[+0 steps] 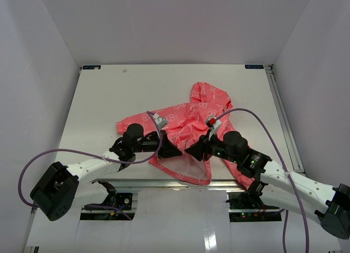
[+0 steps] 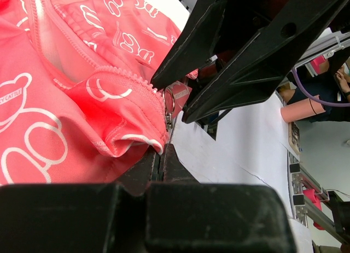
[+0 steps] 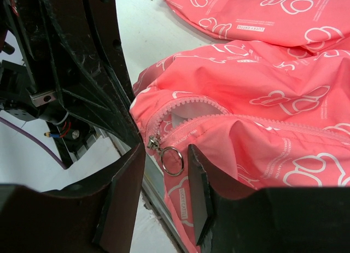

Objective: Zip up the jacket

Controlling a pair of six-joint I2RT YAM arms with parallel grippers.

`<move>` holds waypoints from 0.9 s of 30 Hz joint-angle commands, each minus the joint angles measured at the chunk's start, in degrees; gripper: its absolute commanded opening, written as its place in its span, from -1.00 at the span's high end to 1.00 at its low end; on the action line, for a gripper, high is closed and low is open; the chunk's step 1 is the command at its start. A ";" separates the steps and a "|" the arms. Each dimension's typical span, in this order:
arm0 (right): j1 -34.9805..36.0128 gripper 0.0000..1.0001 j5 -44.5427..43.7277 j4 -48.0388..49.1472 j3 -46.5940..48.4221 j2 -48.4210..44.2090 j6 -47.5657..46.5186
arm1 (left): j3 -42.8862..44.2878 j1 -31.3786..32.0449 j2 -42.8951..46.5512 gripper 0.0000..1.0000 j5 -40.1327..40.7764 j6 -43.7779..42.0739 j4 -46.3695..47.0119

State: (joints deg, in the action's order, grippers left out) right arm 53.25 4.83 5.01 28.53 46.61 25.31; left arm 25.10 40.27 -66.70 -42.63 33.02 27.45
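The coral-pink jacket (image 1: 191, 122) with white outline prints lies crumpled near the table's front edge, hood toward the back right. Its zipper is open above the slider, showing white lining (image 3: 188, 108). My left gripper (image 1: 174, 151) is shut on the jacket's bottom hem beside the zipper (image 2: 158, 146). My right gripper (image 1: 192, 150) is open; its fingers straddle the metal ring pull (image 3: 172, 161) of the silver slider (image 3: 152, 142) without touching it. The ring also shows in the left wrist view (image 2: 169, 100), just under the right gripper's black fingers (image 2: 240, 89).
The jacket's hem hangs over the table's front edge by the aluminium rail (image 1: 153, 183). Purple cables (image 1: 257, 119) loop from both arms. White walls (image 1: 44, 72) enclose the table on three sides.
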 commanded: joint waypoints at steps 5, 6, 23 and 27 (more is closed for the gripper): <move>-0.14 0.21 0.56 2.87 -1.08 0.09 0.96 | -0.14 -0.11 1.84 1.00 0.00 -0.91 1.21; -0.09 0.21 0.42 2.81 -1.24 0.13 0.96 | -0.14 -0.12 1.84 1.00 0.00 -0.85 1.20; 5.96 0.06 -16.86 -12.97 6.47 -4.79 -11.23 | 2.65 -0.36 -1.92 1.00 1.71 2.09 -1.49; 18.58 0.04 -35.72 -17.26 10.20 -1.54 -18.23 | 3.16 -0.59 -2.96 1.00 1.36 2.93 -1.66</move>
State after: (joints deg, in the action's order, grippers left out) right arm 61.03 -10.96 -7.73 33.25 42.85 16.76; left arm 25.84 40.22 -69.17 -41.28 34.82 26.21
